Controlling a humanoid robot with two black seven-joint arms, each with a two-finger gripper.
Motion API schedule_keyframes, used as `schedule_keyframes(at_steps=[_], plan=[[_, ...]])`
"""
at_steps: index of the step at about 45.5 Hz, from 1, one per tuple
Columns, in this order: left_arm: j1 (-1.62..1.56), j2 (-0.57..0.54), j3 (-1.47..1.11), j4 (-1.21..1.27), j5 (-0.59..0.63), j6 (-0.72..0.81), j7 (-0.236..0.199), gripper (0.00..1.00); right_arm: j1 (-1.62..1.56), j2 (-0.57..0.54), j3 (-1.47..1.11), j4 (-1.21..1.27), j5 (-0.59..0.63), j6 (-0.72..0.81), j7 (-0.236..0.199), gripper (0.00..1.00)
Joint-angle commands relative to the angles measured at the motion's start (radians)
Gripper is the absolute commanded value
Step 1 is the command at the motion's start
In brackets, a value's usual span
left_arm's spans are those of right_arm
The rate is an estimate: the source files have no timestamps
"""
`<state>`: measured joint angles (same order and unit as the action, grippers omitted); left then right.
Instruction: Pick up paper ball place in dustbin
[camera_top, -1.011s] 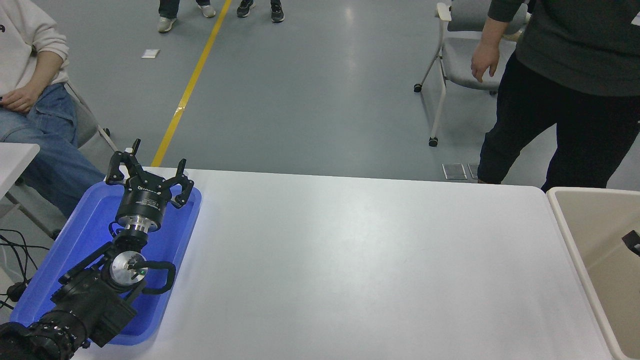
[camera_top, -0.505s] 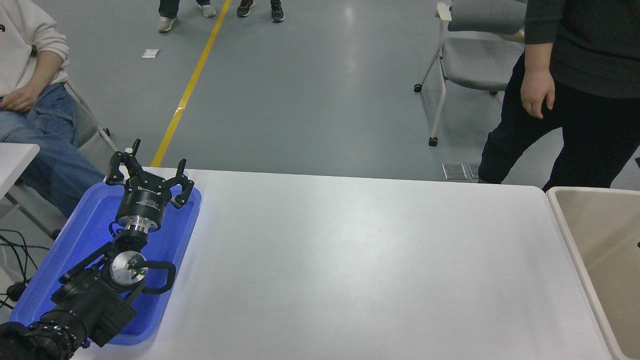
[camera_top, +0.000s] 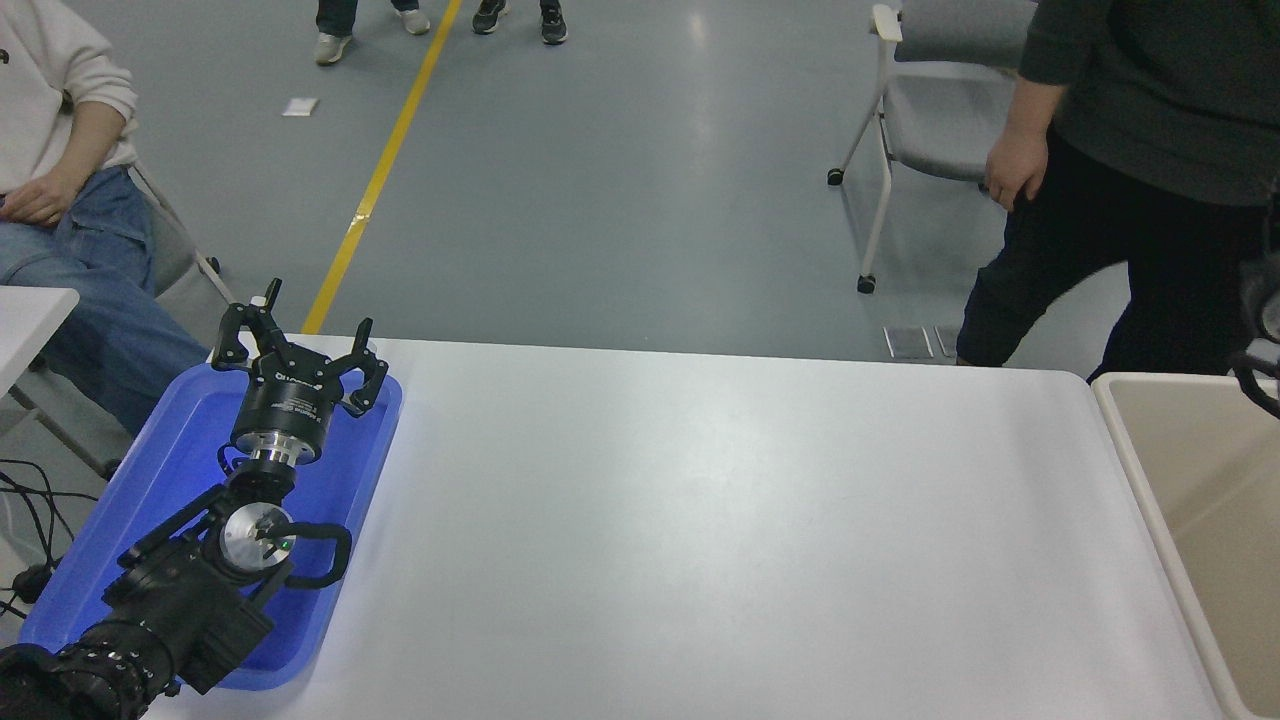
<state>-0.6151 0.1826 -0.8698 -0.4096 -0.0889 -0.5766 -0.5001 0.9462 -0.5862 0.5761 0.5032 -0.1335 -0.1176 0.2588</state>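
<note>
No paper ball shows anywhere on the table or in the visible part of the dustbin. The dustbin (camera_top: 1128, 448), beige with a thick pale rim, stands at the table's right end and is cut off by the picture's edge. A black piece of my right arm (camera_top: 1258, 340) pokes in at the right edge just above the bin's far rim; its gripper is partly in view. My left gripper (camera_top: 300, 338) is parked open over the blue tray (camera_top: 175, 450) at the lower left, holding nothing.
A person in dark clothes (camera_top: 1120, 190) stands at the table's far right corner, one hand hanging by a grey wheeled chair (camera_top: 930, 120). Another person (camera_top: 60, 210) sits at the far left. Cables (camera_top: 30, 500) hang off the left side.
A black part of my right arm, low inside the dustbin a second ago, slid out of the picture and now shows higher at the right edge. The standing person's arm swung. The left arm stayed still.
</note>
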Motion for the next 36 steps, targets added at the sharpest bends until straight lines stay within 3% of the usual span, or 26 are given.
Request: schedule_keyframes(at_steps=[1,3,10,13,21,36], plan=[[0.000,0.000,0.000,0.000,0.000,0.000,0.000,1.00,-0.061,-0.004,0.291,0.224,-0.024,0.032,0.045,1.00],[0.000,0.000,0.000,0.000,0.000,0.000,0.000,1.00,-0.075,-0.003,0.297,0.242,-0.040,0.042,0.051,1.00],[0.000,0.000,0.000,0.000,0.000,0.000,0.000,1.00,-0.165,0.029,0.329,0.258,-0.113,0.140,0.186,1.00],[0.000,0.000,0.000,0.000,0.000,0.000,0.000,1.00,-0.216,0.052,0.355,0.256,-0.113,0.180,0.223,1.00],[0.000,0.000,0.000,0.000,0.000,0.000,0.000,1.00,-0.360,0.111,0.363,0.253,-0.113,0.260,0.229,1.00],[0.000,0.000,0.000,0.000,0.000,0.000,0.000,1.00,-0.497,0.233,0.424,0.244,-0.113,0.266,0.231,1.00]])
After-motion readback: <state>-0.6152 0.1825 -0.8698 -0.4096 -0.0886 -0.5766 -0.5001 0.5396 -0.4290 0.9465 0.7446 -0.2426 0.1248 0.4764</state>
